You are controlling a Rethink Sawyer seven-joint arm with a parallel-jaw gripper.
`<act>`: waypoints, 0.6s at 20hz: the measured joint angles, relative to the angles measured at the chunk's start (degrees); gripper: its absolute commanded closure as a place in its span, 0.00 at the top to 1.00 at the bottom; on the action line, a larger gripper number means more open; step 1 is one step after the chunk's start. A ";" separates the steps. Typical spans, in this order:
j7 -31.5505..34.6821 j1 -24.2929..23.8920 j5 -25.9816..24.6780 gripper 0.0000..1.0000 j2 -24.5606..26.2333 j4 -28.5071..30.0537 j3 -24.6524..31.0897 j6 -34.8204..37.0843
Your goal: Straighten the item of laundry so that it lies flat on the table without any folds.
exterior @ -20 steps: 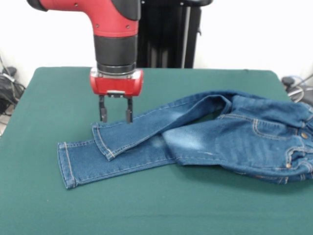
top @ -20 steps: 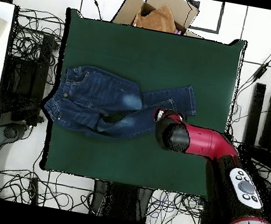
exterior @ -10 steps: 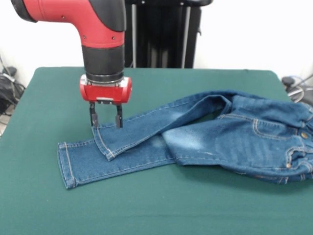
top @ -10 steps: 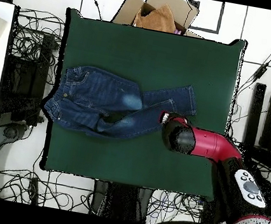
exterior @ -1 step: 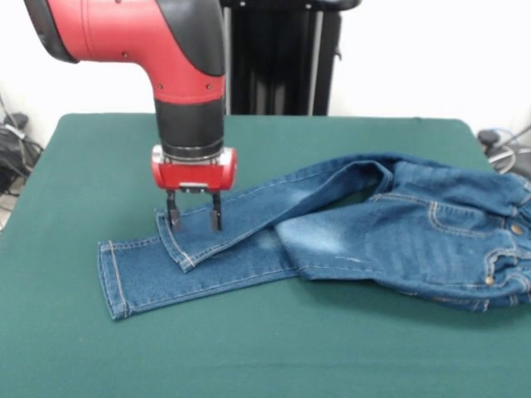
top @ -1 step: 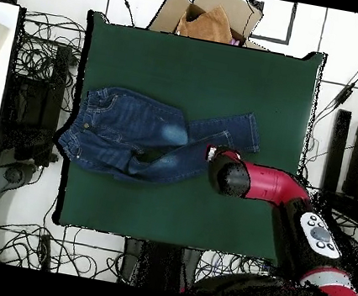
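Currently jeans (exterior @ -1 step: 348,228) — faded blue denim, tan stitching — lie crumpled on green felt table (exterior @ -1 step: 274,348), gathered waistband at table's edge. Legs cross; upper leg's hem overlaps lower one. Gripper (exterior @ -1 step: 192,220) spread, slim black fingers (exterior @ -1 step: 173,217) just above that upper leg, near its hem — not pinching cloth.

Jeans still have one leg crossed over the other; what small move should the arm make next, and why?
Probably lower further towards the cuff, still open. The tool is open, its tips just above the upper leg of the jeans, which lies diagonally across the lower leg on the table. Gripping that cuff would let the arm drag the leg off.
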 measured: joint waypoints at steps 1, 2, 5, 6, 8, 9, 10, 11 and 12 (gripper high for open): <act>0.00 0.18 -0.01 1.00 0.35 -0.24 0.00 0.00; 0.00 0.35 -0.02 1.00 0.69 -0.49 0.00 0.00; 0.00 0.64 -0.26 1.00 1.82 -1.46 0.00 0.00; 0.00 0.70 -0.39 1.00 2.20 -1.80 0.00 0.00; 0.00 0.79 -0.47 1.00 2.46 -2.22 0.00 0.05; 0.00 0.83 -0.48 1.00 2.50 -2.39 0.00 0.07; 0.00 0.87 -0.51 1.00 2.51 -2.41 -0.01 0.07; 0.00 0.88 -0.51 1.00 2.51 -2.43 -0.01 0.07; 0.00 0.87 -0.51 1.00 2.51 -2.43 -0.01 0.07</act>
